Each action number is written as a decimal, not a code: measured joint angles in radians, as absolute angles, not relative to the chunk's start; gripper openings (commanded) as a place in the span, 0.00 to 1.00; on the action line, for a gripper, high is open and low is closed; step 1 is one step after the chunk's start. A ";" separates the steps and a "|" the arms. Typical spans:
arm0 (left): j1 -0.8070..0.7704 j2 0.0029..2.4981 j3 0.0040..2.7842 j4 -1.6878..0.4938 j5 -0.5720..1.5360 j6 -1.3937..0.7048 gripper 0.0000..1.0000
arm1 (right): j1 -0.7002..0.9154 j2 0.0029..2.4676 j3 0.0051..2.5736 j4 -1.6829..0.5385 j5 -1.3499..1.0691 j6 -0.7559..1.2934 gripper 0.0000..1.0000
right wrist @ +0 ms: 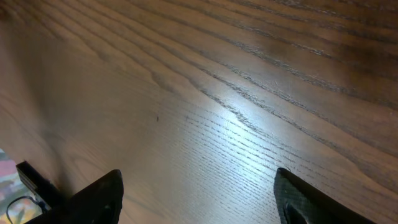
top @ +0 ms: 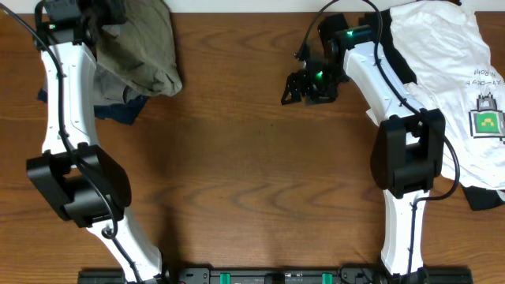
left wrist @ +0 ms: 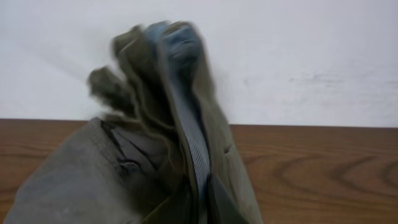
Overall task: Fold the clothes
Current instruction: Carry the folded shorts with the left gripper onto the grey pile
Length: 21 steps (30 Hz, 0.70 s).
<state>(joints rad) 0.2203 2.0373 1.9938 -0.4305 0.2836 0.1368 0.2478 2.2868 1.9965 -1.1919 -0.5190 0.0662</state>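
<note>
L hand (left wrist: 200, 208) at far-left corner pinches bunched khaki shorts (top: 142, 47); R hand (top: 309, 85) spread over bare wood nr far edge. Wood-grain surface (top: 237, 173), white wall (left wrist: 311, 50) behind.

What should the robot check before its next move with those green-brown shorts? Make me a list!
1. Left jaws shut on the shorts: ok.
2. Right jaws open, holding nothing, above bare table: ok.
3. Shorts lying flat: not ok, hanging from the left jaws over a dark garment.
4. Which part of the shorts is pinched: cannot tell, the wrist view is blurred.
5. White T-shirt clear of the right arm: not ok, the arm crosses over it.
</note>
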 measured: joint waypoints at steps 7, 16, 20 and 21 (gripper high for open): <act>0.299 2.041 2.030 -0.476 0.294 0.156 0.06 | 0.248 2.287 1.996 -1.174 -0.519 0.066 0.78; 0.402 2.043 2.065 -0.492 0.301 0.158 0.06 | 0.250 2.287 1.996 -1.167 -0.519 0.066 0.80; 0.435 2.056 2.065 -0.490 0.304 0.159 0.06 | 0.251 2.287 1.996 -1.166 -0.519 0.066 0.80; 0.440 2.063 2.065 -0.490 0.304 0.162 0.06 | 0.252 2.287 1.996 -1.166 -0.519 0.066 0.80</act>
